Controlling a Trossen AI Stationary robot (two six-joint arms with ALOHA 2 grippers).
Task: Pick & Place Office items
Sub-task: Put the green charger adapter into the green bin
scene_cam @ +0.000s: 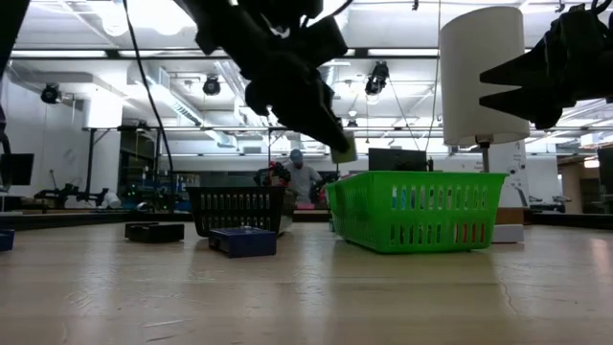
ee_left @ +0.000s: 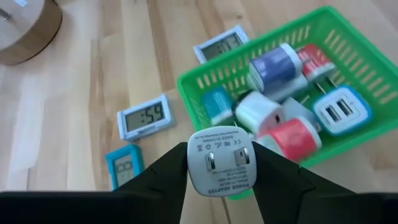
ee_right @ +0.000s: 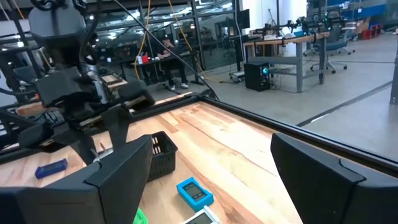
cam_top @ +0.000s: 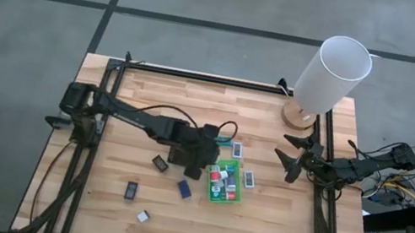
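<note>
One white power adapter (ee_left: 220, 161) sits pinched in the left hand (ee_left: 221, 171) above the green basket (ee_left: 193, 93), half-hidden from overhead; right hand (cam_top: 292, 160) spread wide, empty.

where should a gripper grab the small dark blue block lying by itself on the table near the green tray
Judging by the high view, the dark blue block lies flat and slightly angled on bare wood, left of the green tray. Come straight down and pinch across its two long sides, its narrower span, with the fingers turned to match its tilt.
</note>
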